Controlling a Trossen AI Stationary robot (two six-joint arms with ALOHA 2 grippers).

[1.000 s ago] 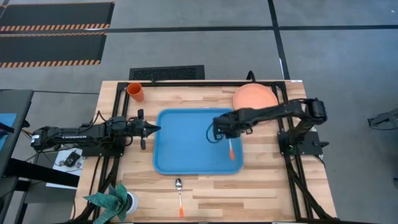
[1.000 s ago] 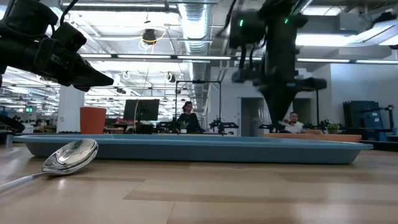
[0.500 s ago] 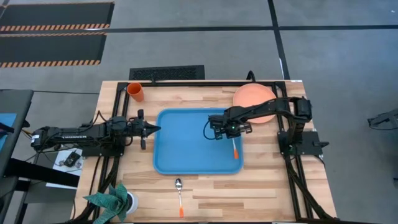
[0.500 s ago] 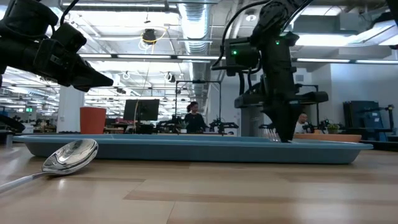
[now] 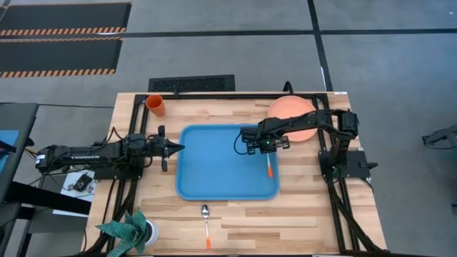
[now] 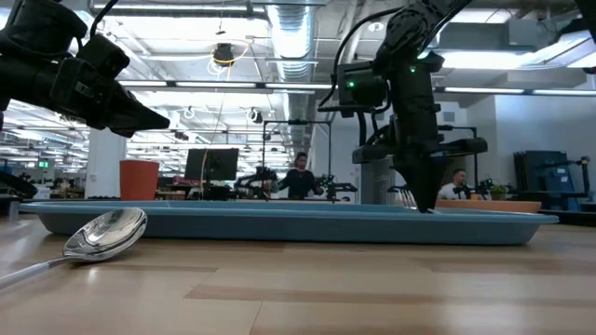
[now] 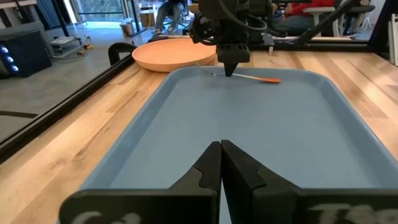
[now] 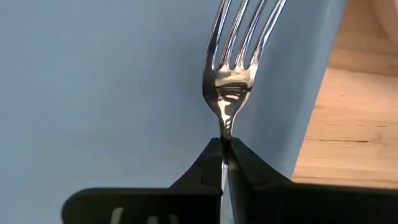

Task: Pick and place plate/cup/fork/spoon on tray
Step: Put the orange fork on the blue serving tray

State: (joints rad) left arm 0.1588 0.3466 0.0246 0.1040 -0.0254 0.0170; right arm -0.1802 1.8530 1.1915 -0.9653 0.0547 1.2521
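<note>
The blue tray (image 5: 214, 171) lies mid-table. My right gripper (image 5: 265, 148) stands over the tray's right part, shut on the fork (image 8: 233, 62). The fork's orange handle (image 5: 269, 168) points toward the near edge. The salmon plate (image 5: 293, 111) rests flat on the table beyond the tray's far right corner. The orange cup (image 5: 155, 105) stands upright at the far left. The spoon (image 5: 206, 223) lies on the table in front of the tray. My left gripper (image 5: 177, 148) is shut and empty at the tray's left rim. My right gripper pinches the fork's silver neck (image 8: 225, 132), between tines and handle, between its two fingers. The fingers come from above, pointing down, and lie across the fork. The fork lies about level, low over the tray floor (image 8: 93, 81); I cannot tell whether it touches the floor.
A small potted plant (image 5: 132, 232) stands at the near left corner. The spoon's bowl (image 6: 107, 233) fills the near left of the low view. People sit and stand in the room beyond the table. The tray's left and middle floor is bare.
My right gripper has come down with the fork toward the tray floor. It has also shifted a little toward the table's right and far edges. It has stayed shut on the fork. The fork's handle has moved with it, still pointing toward the near edge.
</note>
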